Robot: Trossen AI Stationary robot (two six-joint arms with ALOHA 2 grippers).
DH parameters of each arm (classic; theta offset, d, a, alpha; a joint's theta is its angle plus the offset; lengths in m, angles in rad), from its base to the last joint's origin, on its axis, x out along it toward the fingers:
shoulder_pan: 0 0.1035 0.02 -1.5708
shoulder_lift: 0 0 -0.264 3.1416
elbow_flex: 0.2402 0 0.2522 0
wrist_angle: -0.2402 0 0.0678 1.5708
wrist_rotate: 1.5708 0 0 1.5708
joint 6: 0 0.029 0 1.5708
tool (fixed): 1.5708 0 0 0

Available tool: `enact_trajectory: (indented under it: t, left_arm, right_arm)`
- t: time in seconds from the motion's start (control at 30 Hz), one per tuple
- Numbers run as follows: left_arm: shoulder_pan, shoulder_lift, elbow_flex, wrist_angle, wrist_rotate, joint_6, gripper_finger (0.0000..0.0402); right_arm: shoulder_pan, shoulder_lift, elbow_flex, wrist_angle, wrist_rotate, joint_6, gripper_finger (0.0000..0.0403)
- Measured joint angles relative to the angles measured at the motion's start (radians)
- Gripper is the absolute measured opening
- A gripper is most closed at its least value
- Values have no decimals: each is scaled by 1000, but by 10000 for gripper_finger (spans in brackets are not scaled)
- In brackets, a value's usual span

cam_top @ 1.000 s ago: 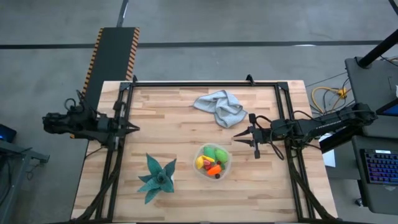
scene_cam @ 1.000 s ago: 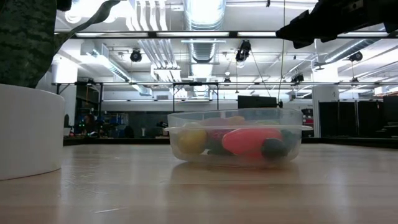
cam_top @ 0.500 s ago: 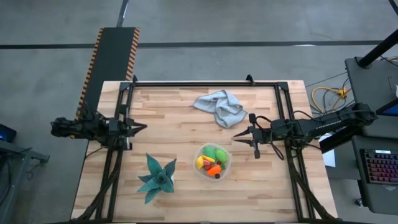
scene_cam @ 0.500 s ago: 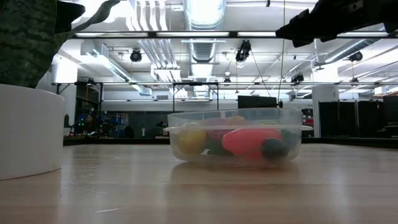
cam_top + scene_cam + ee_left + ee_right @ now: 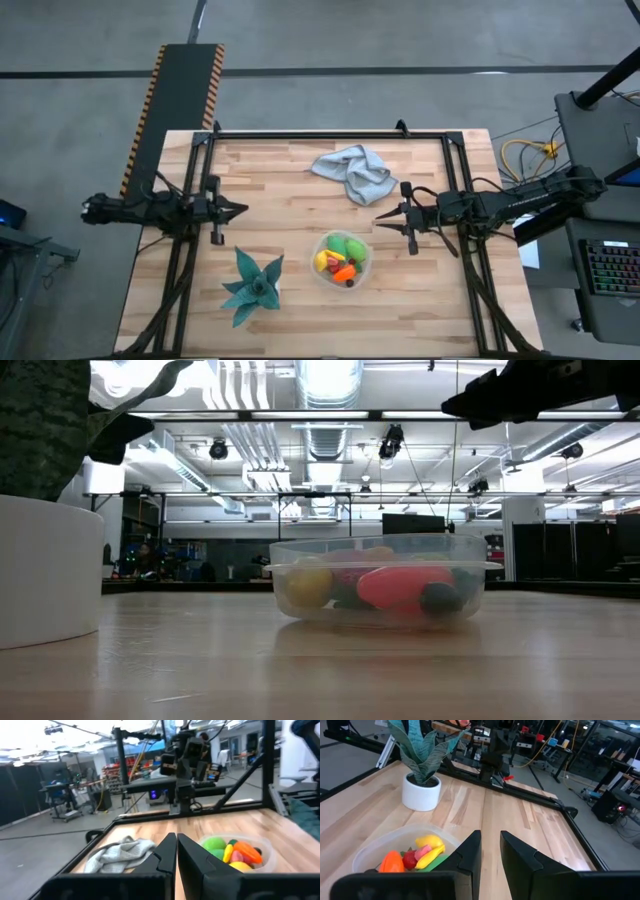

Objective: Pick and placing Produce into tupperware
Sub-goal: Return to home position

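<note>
The clear round tupperware (image 5: pixel 342 259) stands on the wooden table toward its near edge and holds the produce (image 5: pixel 339 262): green, yellow, orange, red and dark toy pieces, also seen through its wall (image 5: pixel 400 586). My left gripper (image 5: pixel 240 210) hovers over the table's left side, pointing right, shut and empty (image 5: pixel 176 836). My right gripper (image 5: pixel 380 221) hovers just right of and beyond the tupperware, pointing left, its fingers a narrow gap apart (image 5: pixel 490 834), holding nothing. Both wrist views show the filled tupperware (image 5: pixel 235 852) (image 5: pixel 395 851) ahead of the fingers.
A crumpled grey-blue cloth (image 5: pixel 355 172) lies toward the table's far edge. A teal spiky plant (image 5: pixel 252 285) in a white pot (image 5: pixel 421 793) stands near the front left. Dark frame rails (image 5: pixel 190 250) run along the table's sides. Bare wood lies between the grippers.
My left gripper has moved toward the table's right, from the left rail out over the table, staying shut. The right arm, the tupperware and the produce have stayed where they were.
</note>
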Motion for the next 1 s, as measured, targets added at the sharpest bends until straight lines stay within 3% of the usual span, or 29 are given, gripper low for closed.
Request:
enact_trajectory:
  t: [0.27,0.67,1.0]
  left_arm:
    - [83,1,-38,11,91,-36,0]
    - [108,8,-63,19,85,-36,0]
    - [108,13,-64,17,64,-36,0]
  right_arm:
    - [0,0,0,12,0,0,63]
    - [0,-9,-7,75,0,26,63]
    - [0,-199,-94,42,32,11,63]
